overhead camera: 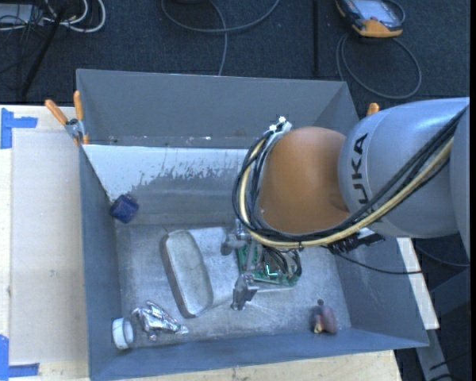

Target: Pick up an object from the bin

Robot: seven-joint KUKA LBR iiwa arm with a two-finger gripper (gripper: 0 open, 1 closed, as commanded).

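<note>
Honestly, your gripper (pixel 236 272) is down near the middle of the bin (pixel 222 117) floor. Its fingers are spread apart with only bare floor between them, so it's got hold of nothing.

The closest thing is the clear oval lid (pixel 186 275), or what looks like one, lying flat just beside the gripper on the view's left. My guess is it's light, thin, stiffish plastic and pretty slick. I'd pinch it across the narrow width at the raised rim, not the long way, since it could skate off or flex.

The other options are well apart from the gripper: a blue block (pixel 124 207) up by the back wall, a crumpled foil scrap (pixel 160 321) and white cap (pixel 121 332) in the front-left corner, and a small brown bit (pixel 325 318) front right.
</note>
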